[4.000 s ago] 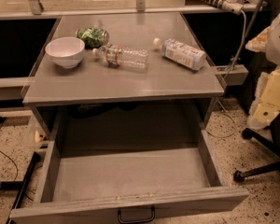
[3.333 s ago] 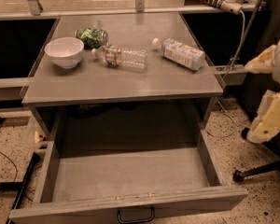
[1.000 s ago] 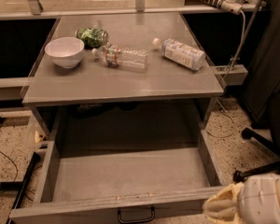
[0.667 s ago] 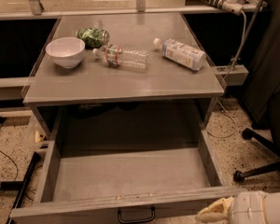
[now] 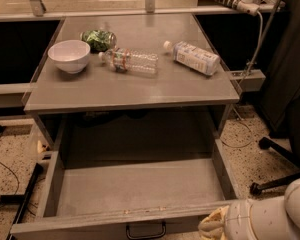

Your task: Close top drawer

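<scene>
The top drawer is pulled far out from under the grey table and looks empty inside. Its flat grey front runs along the bottom of the view, with a black loop handle at its centre and small pale chips on its top edge. My gripper comes in from the bottom right on a white arm, low against the right part of the drawer front, to the right of the handle.
On the table top lie a white bowl, a green can, a clear plastic bottle and a white bottle. A black office chair base stands on the speckled floor at right.
My arm dropped from the right side of the view to the bottom right, then slid left along the drawer front toward the handle. The drawer has not visibly moved.
</scene>
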Motion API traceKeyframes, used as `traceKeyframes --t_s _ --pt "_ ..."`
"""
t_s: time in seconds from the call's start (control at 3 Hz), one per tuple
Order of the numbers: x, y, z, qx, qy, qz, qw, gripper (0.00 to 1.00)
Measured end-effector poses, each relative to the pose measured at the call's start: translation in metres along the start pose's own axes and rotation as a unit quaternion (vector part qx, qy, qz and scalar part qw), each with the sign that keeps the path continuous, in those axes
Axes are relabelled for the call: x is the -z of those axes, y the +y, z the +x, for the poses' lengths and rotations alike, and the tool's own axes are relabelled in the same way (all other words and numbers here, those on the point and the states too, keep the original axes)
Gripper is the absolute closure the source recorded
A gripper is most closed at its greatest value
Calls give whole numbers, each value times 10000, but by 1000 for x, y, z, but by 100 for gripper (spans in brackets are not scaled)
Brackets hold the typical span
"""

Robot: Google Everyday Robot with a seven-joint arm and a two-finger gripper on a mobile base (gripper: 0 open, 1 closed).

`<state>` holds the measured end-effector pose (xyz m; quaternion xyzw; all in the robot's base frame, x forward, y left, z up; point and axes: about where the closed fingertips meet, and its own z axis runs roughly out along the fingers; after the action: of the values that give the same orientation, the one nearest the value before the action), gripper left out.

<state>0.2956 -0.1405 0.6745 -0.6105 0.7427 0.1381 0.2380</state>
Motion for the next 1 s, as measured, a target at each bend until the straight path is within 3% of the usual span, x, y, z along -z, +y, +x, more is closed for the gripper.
traceKeyframes --t_s 1.0 --pt "-1 -2 0 21 29 23 10000 34"
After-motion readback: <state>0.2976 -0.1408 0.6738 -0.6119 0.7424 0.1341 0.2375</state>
